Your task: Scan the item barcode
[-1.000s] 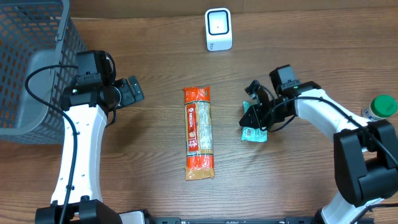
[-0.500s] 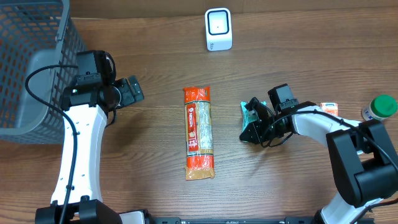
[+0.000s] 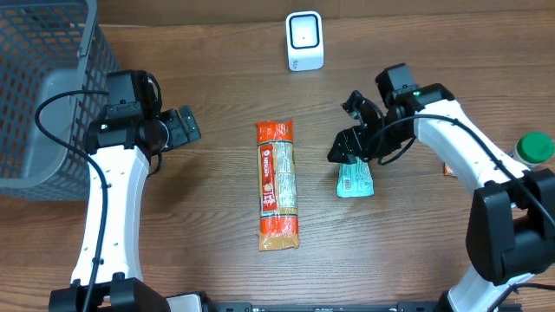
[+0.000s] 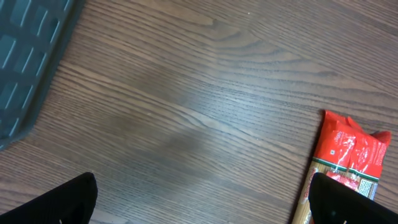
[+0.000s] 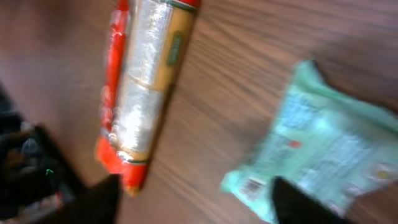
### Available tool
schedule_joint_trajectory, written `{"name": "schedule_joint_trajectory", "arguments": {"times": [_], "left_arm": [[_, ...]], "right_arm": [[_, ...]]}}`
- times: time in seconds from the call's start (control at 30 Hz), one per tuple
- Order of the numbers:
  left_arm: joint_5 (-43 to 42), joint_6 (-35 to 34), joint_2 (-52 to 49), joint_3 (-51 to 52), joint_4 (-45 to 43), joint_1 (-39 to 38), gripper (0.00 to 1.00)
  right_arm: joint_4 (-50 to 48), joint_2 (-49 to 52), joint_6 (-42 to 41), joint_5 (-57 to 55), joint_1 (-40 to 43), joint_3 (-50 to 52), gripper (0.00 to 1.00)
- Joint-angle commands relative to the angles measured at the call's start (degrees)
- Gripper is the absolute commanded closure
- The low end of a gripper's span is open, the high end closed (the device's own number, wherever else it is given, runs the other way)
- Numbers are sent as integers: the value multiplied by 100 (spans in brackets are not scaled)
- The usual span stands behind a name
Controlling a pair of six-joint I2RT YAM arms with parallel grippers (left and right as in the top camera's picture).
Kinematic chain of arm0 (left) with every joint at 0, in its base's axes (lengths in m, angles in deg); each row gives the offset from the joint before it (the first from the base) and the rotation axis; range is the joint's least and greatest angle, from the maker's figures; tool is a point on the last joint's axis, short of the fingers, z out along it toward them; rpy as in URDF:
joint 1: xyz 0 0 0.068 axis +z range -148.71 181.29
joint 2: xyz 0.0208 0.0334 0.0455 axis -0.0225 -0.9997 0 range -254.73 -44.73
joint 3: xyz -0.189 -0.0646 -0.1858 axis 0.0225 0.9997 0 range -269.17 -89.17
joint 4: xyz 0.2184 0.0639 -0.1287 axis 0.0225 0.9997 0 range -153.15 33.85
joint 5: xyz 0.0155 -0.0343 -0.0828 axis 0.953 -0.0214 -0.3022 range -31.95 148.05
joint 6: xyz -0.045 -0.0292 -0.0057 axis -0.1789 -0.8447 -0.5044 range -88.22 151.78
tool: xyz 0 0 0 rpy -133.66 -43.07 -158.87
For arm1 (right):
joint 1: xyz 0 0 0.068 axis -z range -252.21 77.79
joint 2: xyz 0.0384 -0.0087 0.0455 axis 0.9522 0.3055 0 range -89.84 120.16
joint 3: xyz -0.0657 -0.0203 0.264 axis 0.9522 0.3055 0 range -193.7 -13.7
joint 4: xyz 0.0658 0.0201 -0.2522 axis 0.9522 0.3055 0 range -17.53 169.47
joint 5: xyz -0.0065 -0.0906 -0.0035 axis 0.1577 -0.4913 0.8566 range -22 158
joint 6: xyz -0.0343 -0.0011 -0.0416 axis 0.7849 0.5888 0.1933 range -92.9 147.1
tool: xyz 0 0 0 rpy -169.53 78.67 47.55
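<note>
Just beside the right gripper's (image 3: pixel 348 130) parted jaws lies the green packet (image 3: pixel 355 181).

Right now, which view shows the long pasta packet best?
Overhead: the pasta packet lies whole and sharp there. Left wrist catches only its red end; right wrist shows most of it, blurred.

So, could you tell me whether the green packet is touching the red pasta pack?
Apart. The overhead view shows bare table between the green packet and the red pasta pack.
</note>
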Motion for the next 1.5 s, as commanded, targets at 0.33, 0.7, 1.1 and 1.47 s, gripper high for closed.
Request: {"name": "schedule_joint_trajectory", "arguments": {"times": [0.33, 0.7, 1.1, 1.47], "left_arm": [[-24, 66, 0, -26, -4, -11, 0], [-26, 66, 0, -26, -4, -11, 0], [-26, 66, 0, -26, -4, -11, 0], [-26, 66, 0, -26, -4, -11, 0]], "right_arm": [[-540, -55, -4, -916, 424, 791, 37], [-2214, -52, -463, -960, 420, 1869, 37], [-2474, -52, -485, -870, 420, 1939, 55], [-2339, -984, -479, -197, 577, 1661, 90]]}}
